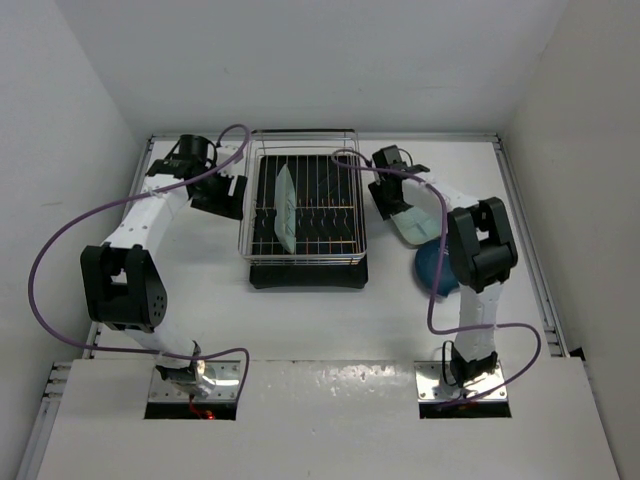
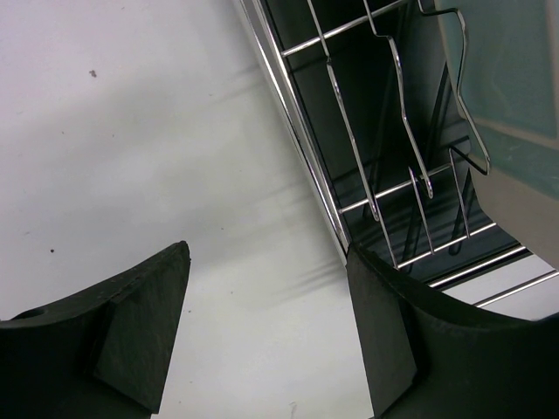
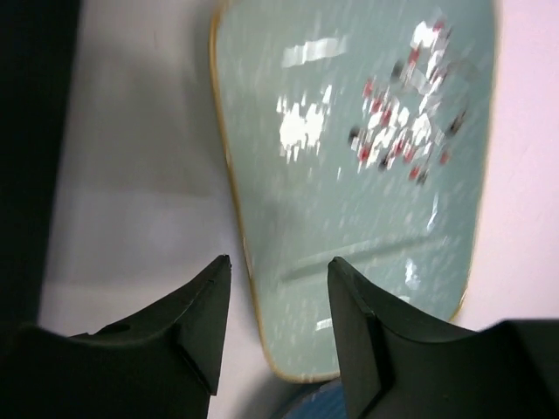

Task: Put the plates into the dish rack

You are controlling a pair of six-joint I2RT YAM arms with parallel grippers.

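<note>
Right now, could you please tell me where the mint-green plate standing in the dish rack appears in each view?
Top external: the mint-green plate stands on edge in the left half of the dish rack.
Left wrist: the plate is in the upper right corner, behind the rack's wires.
Right wrist: not in it; the plate there is a second mint-green plate, lying flat.
Shared landmark: the dish rack's chrome wires, in the top and left wrist views.

No legible text, label or number anywhere.
</note>
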